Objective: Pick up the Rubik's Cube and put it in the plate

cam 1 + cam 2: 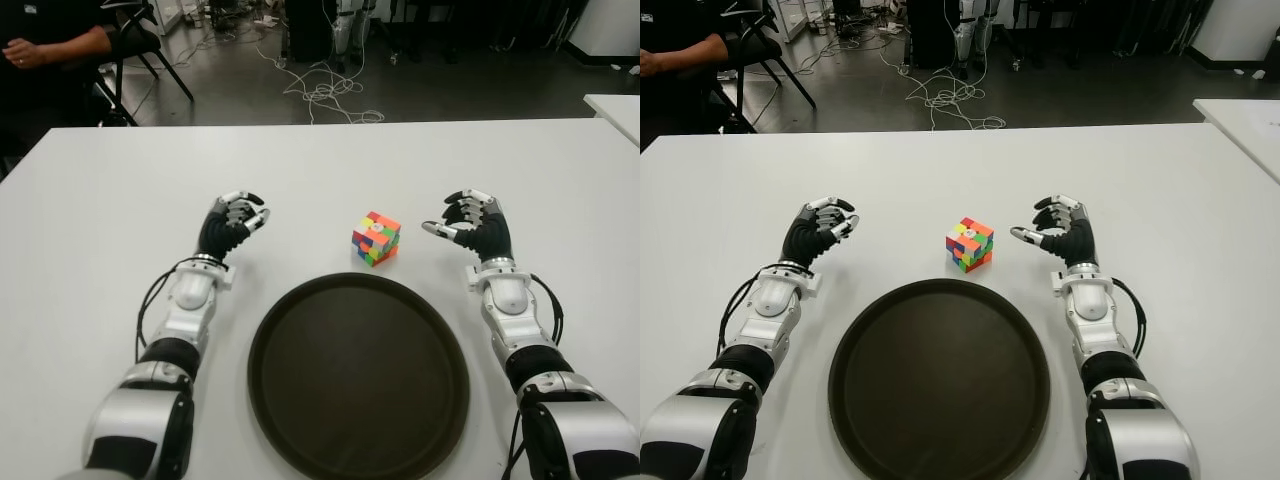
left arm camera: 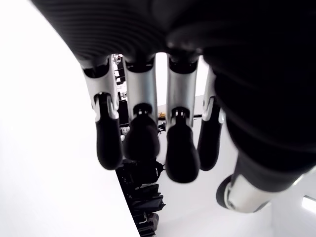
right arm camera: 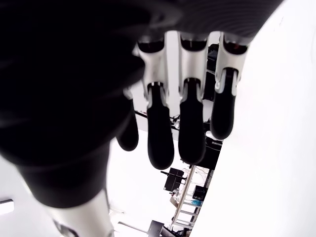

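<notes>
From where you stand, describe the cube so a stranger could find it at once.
On the white table, find the big dark round plate. Just beyond its far rim, between the left hand and right hand, sits the Rubik's Cube, the only multicoloured thing there.

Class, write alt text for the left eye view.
A Rubik's Cube sits on a white table just beyond a dark round plate. The left robot hand and right robot hand flank the cube, holding nothing.

Even, bright overhead light washes the white table (image 1: 100,200) nearly featureless, with only soft, faint shadows hugging the dark plate (image 1: 300,330) on it, while both wrist views show blown-out white around dark, slightly blurred fingers (image 2: 140,140) close to the lens.
</notes>
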Available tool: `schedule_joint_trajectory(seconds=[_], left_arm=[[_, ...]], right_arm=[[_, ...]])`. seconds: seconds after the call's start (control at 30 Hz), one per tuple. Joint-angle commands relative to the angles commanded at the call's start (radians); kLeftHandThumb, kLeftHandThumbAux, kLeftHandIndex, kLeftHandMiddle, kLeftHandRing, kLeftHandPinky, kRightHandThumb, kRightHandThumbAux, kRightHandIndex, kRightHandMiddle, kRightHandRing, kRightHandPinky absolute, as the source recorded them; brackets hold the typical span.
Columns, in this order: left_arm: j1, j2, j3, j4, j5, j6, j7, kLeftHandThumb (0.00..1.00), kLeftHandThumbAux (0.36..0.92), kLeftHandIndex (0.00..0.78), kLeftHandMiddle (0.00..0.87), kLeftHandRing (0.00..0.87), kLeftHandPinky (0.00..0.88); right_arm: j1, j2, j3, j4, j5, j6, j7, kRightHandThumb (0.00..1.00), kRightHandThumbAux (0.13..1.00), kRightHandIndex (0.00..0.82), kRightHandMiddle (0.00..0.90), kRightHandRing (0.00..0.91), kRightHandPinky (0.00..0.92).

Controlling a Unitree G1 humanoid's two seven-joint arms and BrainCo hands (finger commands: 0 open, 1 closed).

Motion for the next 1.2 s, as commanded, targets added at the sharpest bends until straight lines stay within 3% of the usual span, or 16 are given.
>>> schedule_joint_trajectory(seconds=[0.37, 0.4, 0.47, 0.53, 0.7, 0.97, 1.03, 1.2], left_arm=[[0.004, 0.004, -0.005, -0.024, 0.001, 0.021, -0.001, 0.675, 0.719, 0.415, 0.516, 0.572, 0.617], [0.006, 0.003, -0.005, -0.028, 0.001, 0.021, 0.000, 0.480, 0.699, 0.376, 0.496, 0.557, 0.596], [0.008, 0.002, -0.004, -0.036, 0.000, 0.024, 0.002, 0.303, 0.687, 0.336, 0.468, 0.536, 0.570], [0.010, 0.001, -0.004, -0.042, -0.002, 0.027, 0.002, 0.213, 0.681, 0.315, 0.450, 0.523, 0.553], [0.018, -0.007, 0.007, -0.061, -0.026, 0.029, -0.020, 0.144, 0.675, 0.266, 0.362, 0.419, 0.432], [0.021, -0.005, 0.008, -0.068, -0.038, 0.016, -0.048, 0.092, 0.699, 0.229, 0.295, 0.305, 0.327], [0.022, -0.003, 0.006, -0.068, -0.035, 0.014, -0.052, 0.085, 0.701, 0.224, 0.285, 0.290, 0.314], [0.020, 0.003, 0.002, -0.065, -0.028, 0.015, -0.059, 0.074, 0.704, 0.221, 0.276, 0.272, 0.293]], right_arm=[[-0.009, -0.006, 0.017, 0.017, -0.036, 0.011, -0.048, 0.000, 0.892, 0.561, 0.707, 0.734, 0.743], [-0.010, -0.007, 0.019, 0.019, -0.040, 0.013, -0.053, 0.005, 0.888, 0.550, 0.690, 0.721, 0.733], [-0.014, -0.011, 0.025, 0.027, -0.051, 0.017, -0.066, 0.013, 0.883, 0.535, 0.665, 0.701, 0.716], [-0.017, -0.015, 0.029, 0.033, -0.058, 0.017, -0.077, 0.019, 0.880, 0.525, 0.649, 0.687, 0.705], [-0.015, -0.023, 0.038, 0.013, -0.076, 0.015, -0.108, 0.010, 0.843, 0.453, 0.536, 0.573, 0.584], [0.012, -0.045, 0.065, -0.148, -0.134, -0.002, -0.164, 0.000, 0.759, 0.218, 0.260, 0.256, 0.205], [0.017, -0.054, 0.072, -0.180, -0.154, -0.009, -0.177, 0.000, 0.759, 0.161, 0.196, 0.183, 0.124], [0.004, -0.091, 0.093, -0.230, -0.202, -0.025, -0.187, 0.000, 0.819, 0.060, 0.068, 0.052, 0.026]])
